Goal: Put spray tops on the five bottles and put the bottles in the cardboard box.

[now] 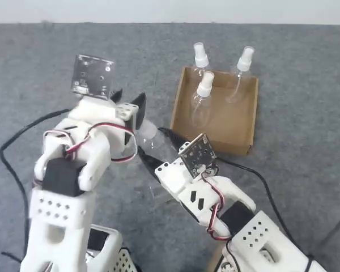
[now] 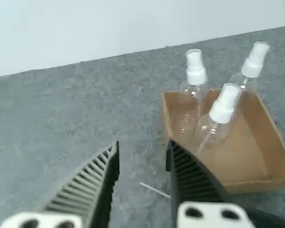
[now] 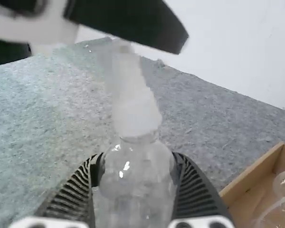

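My right gripper (image 3: 133, 190) is shut on a clear bottle (image 3: 134, 180) and holds it off the carpet; a blurred white spray top (image 3: 133, 107) sits on its neck. From above, that bottle (image 1: 152, 137) lies between the right gripper (image 1: 157, 149) and the left gripper (image 1: 128, 103). The left gripper (image 2: 142, 166) is open with nothing between its fingers, and one of its black fingers (image 3: 128, 19) hangs just over the spray top. The cardboard box (image 1: 238, 122) at the back right holds three capped bottles (image 1: 205, 90) (image 1: 200, 58) (image 1: 243, 61). They also appear as bottles (image 2: 217, 118) in the box (image 2: 256, 156).
Grey carpet covers the table. A thin clear tube (image 2: 154, 190) lies on it by the box's near corner. Cables (image 1: 255, 175) trail from the right arm past the box. A white basket-like part (image 1: 110, 255) sits at the front.
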You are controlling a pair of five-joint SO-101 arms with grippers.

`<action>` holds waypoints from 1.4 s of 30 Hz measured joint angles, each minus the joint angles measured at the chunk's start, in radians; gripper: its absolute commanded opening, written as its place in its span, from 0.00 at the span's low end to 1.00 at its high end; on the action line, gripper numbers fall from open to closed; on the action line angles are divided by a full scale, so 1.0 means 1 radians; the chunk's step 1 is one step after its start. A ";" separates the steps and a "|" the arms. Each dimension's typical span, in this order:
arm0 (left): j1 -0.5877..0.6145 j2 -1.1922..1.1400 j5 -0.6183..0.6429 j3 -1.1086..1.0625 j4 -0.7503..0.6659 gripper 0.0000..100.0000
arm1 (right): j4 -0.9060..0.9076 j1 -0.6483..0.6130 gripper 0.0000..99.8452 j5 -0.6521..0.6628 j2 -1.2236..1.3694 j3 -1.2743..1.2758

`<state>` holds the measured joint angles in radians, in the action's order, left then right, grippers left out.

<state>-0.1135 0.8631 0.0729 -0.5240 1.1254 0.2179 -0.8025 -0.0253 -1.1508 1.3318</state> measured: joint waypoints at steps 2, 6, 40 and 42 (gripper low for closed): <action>0.044 0.040 -0.006 0.043 0.015 0.15 | 0.000 0.000 0.01 0.000 0.000 0.000; 0.089 0.183 -0.006 0.064 0.071 0.15 | 0.028 0.005 0.01 0.000 0.000 -0.002; -0.081 0.723 -0.046 -0.810 -0.164 0.33 | 0.663 0.080 0.01 -0.075 0.548 -0.824; -0.081 0.724 -0.048 -0.810 -0.164 0.33 | 0.683 0.080 0.01 -0.075 0.526 -0.824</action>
<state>-0.1949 1.5873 0.0253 -1.3341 0.9613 0.9007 -0.7227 -0.1005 -0.6245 0.5079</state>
